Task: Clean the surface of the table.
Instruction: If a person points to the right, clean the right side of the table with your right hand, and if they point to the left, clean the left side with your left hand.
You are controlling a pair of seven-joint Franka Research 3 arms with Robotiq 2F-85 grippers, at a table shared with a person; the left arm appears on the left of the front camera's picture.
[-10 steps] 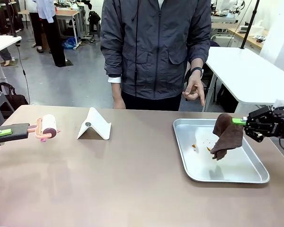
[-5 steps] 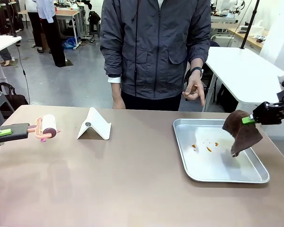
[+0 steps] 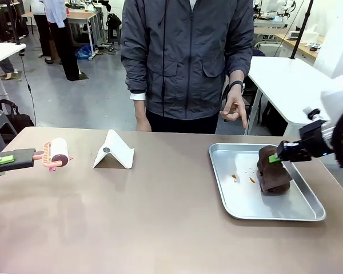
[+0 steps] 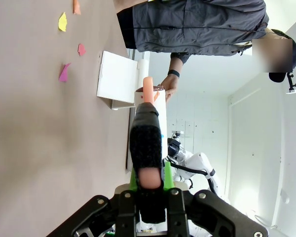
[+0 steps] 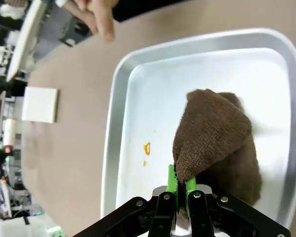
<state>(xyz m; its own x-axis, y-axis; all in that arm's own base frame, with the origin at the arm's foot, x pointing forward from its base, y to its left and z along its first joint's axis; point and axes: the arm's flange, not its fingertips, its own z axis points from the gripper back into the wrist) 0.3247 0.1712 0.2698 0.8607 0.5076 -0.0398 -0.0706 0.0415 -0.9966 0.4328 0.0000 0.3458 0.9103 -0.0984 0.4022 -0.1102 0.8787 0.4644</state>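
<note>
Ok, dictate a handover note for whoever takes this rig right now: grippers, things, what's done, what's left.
Left gripper: shut on the pink-handled white lint roller, at the left edge of the brownish-taupe table.
Right gripper: shut on the brown cloth, bunched in the shiny metal tray.
Done: orange crumbs lie in the tray.
Left: coloured paper scraps on the table; probably clear those.
</note>
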